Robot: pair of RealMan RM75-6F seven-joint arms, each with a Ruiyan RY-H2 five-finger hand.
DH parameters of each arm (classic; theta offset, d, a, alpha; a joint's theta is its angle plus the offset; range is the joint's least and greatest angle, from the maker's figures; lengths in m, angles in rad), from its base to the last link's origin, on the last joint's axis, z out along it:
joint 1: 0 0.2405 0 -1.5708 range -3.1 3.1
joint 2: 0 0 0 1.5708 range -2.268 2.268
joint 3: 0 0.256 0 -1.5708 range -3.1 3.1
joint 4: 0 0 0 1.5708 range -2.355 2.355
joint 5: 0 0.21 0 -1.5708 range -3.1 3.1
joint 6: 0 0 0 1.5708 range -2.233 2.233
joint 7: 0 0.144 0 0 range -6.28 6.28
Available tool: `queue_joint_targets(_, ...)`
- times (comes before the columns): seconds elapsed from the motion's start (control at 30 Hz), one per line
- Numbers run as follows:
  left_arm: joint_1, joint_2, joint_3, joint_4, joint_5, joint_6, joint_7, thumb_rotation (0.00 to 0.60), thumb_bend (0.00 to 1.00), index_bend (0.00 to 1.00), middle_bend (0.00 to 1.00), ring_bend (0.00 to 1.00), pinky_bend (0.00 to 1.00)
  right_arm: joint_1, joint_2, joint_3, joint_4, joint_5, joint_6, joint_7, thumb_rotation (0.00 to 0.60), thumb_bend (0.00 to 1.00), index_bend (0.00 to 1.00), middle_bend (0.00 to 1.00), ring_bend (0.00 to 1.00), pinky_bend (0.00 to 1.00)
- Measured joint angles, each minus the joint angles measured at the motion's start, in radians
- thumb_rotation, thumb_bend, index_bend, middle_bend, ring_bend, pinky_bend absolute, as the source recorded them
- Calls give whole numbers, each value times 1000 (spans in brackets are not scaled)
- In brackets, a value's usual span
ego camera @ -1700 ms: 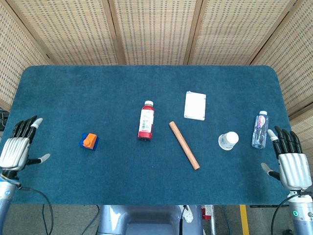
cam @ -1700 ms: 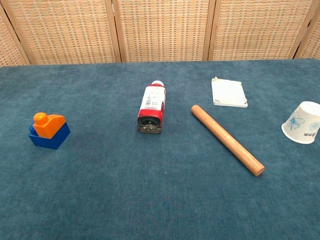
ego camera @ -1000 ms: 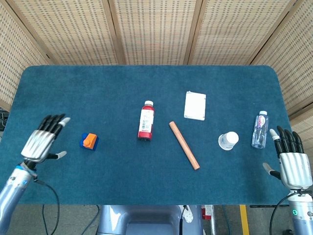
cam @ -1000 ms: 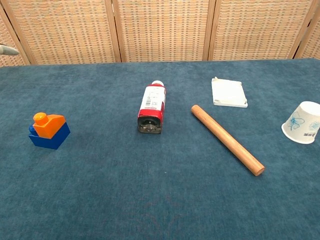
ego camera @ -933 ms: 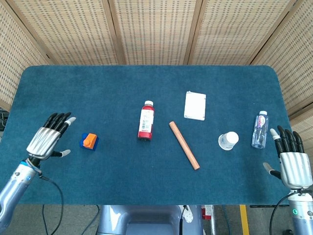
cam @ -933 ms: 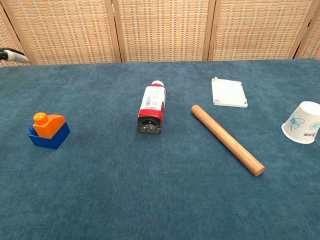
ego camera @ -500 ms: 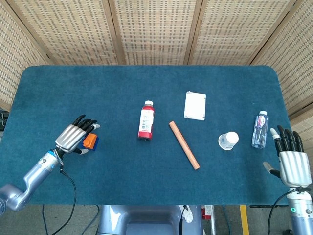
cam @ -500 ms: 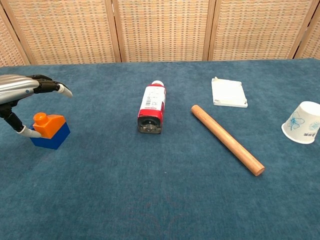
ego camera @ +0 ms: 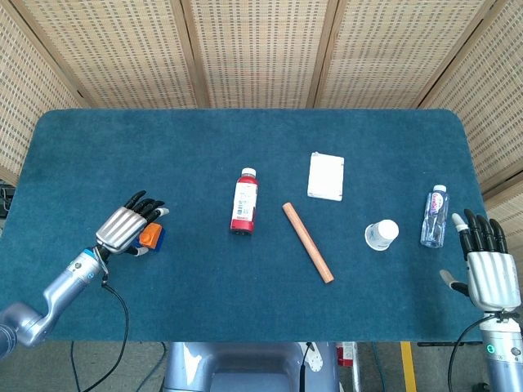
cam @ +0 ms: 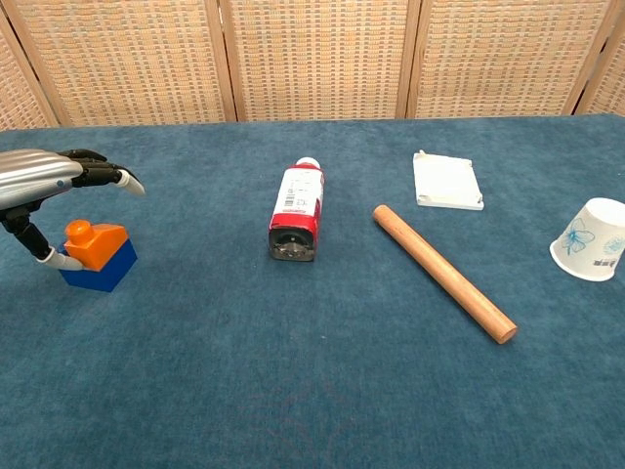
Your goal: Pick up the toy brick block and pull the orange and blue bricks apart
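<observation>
A: Where's the brick block [cam: 96, 257]?

B: On the blue mat [ego camera: 204, 286], far left. Left hand [ego camera: 127, 228] arches over it, fingers spread, thumb beside it, gripping nothing. Right hand [ego camera: 488, 276] is spread wide too.

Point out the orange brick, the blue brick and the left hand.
orange brick [cam: 97, 243], chest view, on its front face.
blue brick [cam: 102, 271], chest view, on its front side below the orange one.
left hand [ego camera: 124, 228], head view, on the silver back of the hand.
</observation>
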Motion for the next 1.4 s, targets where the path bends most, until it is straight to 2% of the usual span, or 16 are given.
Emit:
queue_joint_targets(0.13, -5, 1, 1, 9, -2, -2, 12, 600, 147, 215, 168, 150, 0, 0, 1, 0, 0, 2, -2, 2, 600, 0, 0, 0, 0, 0)
queue_joint_targets(0.27, -9, -4, -1, 11, -12, -8, 15, 600, 165, 326, 268, 235, 12, 2, 1, -1, -1, 1, -5, 2, 600, 0, 0, 0, 0, 0)
queue_joint_targets(0.4, -12, -9, 0, 10, -17, -12, 17, 600, 195, 384, 346, 301, 51, 3, 1, -1, -1, 3, -10, 6, 600, 0, 0, 0, 0, 0)
queue_joint_targets(0.67, -12, -12, -1, 5, -29, -8, 19, 600, 238, 469, 400, 355, 70, 3, 2, -2, 1, 1, -11, 14, 600, 0, 0, 0, 0, 0)
queue_joint_targets(0.73, -10, -13, 0, 7, -31, -5, 18, 600, 271, 499, 425, 386, 78, 4, 2, -4, 1, 0, -13, 18, 600, 0, 0, 0, 0, 0)
queue_joint_targets(0.8, -9, -14, 1, 11, -32, -3, 17, 600, 347, 534, 454, 419, 96, 5, 2, -4, 2, -1, -15, 21, 600, 0, 0, 0, 0, 0)
queue_joint_targets(1.0, -5, -20, 1, 21, -33, 13, 11, 600, 450, 565, 481, 464, 120, 5, 1, -5, 3, -2, -16, 22, 600, 0, 0, 0, 0, 0)
queue_joint_targets(1.4, 5, 12, -21, -9, -49, 67, -31, 600, 469, 593, 502, 469, 143, 6, 4, -6, 3, -3, -18, 35, 600, 0, 0, 0, 0, 0)
